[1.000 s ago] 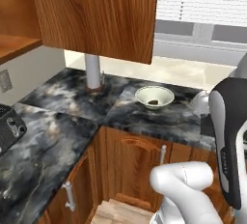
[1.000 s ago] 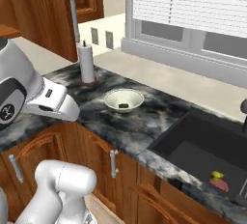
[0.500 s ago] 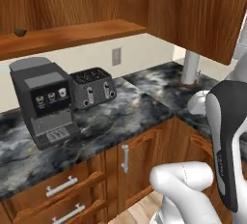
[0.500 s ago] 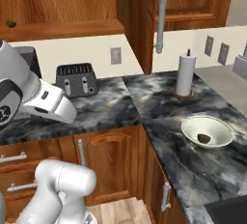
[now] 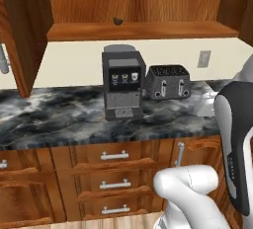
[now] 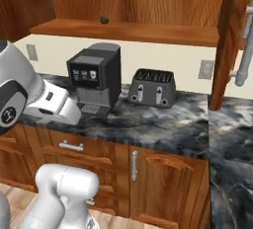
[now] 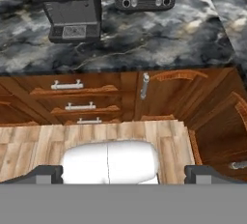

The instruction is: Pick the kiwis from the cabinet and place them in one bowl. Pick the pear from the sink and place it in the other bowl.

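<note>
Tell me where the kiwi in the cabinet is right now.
One kiwi sits on the open cabinet's wooden shelf, above the coffee machine; in the right base view it lies a little left of the shelf's middle.

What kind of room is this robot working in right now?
A home kitchen, rendered in simulation. A coffee machine and a toaster stand on a dark marble-look counter, with wooden drawers below and an open wooden cabinet above.
</note>
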